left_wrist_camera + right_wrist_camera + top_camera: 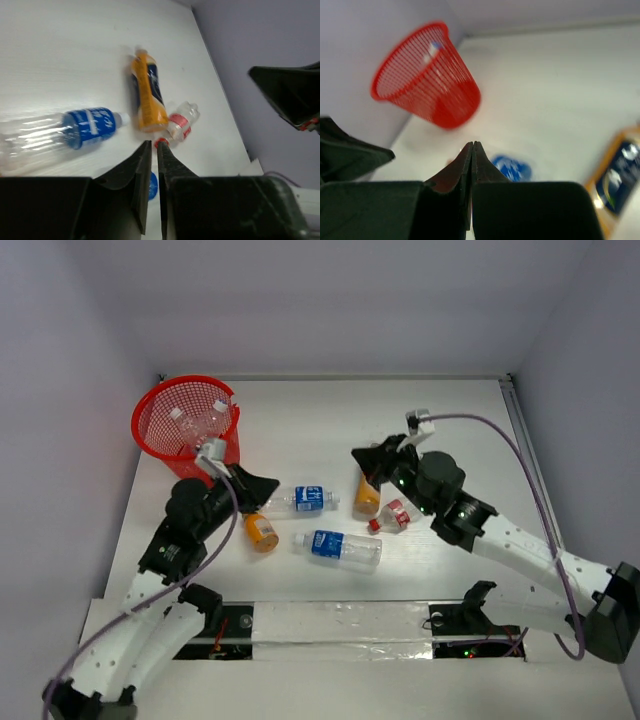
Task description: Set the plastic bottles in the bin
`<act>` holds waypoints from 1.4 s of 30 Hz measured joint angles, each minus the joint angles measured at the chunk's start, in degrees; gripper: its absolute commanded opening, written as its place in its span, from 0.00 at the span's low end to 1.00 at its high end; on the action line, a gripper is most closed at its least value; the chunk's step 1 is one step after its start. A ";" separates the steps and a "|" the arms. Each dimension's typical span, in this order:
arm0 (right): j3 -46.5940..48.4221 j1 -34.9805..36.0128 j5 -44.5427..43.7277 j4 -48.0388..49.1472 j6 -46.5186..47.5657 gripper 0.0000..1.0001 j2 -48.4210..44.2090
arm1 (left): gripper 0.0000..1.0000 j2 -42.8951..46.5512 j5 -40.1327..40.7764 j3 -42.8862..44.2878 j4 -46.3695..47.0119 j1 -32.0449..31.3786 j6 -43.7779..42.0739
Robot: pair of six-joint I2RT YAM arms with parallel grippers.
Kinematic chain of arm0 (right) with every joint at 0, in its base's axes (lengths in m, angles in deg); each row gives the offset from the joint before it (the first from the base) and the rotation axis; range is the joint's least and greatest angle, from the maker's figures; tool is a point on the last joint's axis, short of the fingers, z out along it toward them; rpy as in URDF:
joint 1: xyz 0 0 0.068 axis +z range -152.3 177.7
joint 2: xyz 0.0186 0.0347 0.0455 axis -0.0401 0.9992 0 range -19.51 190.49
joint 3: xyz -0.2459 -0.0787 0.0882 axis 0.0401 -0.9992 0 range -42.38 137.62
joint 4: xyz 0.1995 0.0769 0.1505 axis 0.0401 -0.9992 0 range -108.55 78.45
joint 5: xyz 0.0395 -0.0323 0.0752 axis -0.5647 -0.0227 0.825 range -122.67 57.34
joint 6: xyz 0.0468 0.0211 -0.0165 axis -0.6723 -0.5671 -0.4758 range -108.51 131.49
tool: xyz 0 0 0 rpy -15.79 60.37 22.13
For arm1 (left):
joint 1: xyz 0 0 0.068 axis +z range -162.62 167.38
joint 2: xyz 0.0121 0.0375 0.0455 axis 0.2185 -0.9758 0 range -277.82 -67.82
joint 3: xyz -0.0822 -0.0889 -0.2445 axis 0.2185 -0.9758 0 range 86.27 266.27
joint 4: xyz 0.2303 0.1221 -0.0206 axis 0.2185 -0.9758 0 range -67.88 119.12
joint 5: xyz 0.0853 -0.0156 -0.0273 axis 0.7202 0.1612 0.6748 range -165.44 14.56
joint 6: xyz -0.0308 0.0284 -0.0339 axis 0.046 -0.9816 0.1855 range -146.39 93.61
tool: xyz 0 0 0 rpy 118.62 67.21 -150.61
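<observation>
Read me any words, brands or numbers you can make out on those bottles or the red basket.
No text can be read in any view.
Upper blue-label bottle: white print, too small to read.
Lower blue-label bottle: white print, too small to read.
Orange bottle with dark label: light marks, blurred.
Red-label bottle: blurred.
Bin: no writing seen.

The left wrist view cuts the clear blue-labelled bottle at its left edge, and a blue patch seen through the slit of the left pincer is too little to name. In the right wrist view the red mesh bin is blurred, the right edge cuts an orange bottle, and a blue label sits half hidden behind the right pincer.
</observation>
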 measured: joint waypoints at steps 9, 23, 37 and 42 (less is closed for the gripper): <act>-20.76 0.02 -0.33 -13.16 -6.19 0.00 -26.01 | 0.68 -29.99 17.14 9.51 8.81 -25.22 -1.60; -22.69 0.00 -6.23 -33.70 -10.14 0.47 -51.49 | 0.83 -77.55 22.69 50.40 5.55 -29.29 -9.20; -22.71 0.00 1.46 -35.12 -9.16 0.70 -47.41 | 0.63 -100.67 26.71 71.10 -6.32 -29.29 -12.48; -22.71 0.00 4.52 -34.93 -8.22 0.74 -44.83 | 0.34 -101.50 26.77 72.22 -6.47 -29.31 -12.79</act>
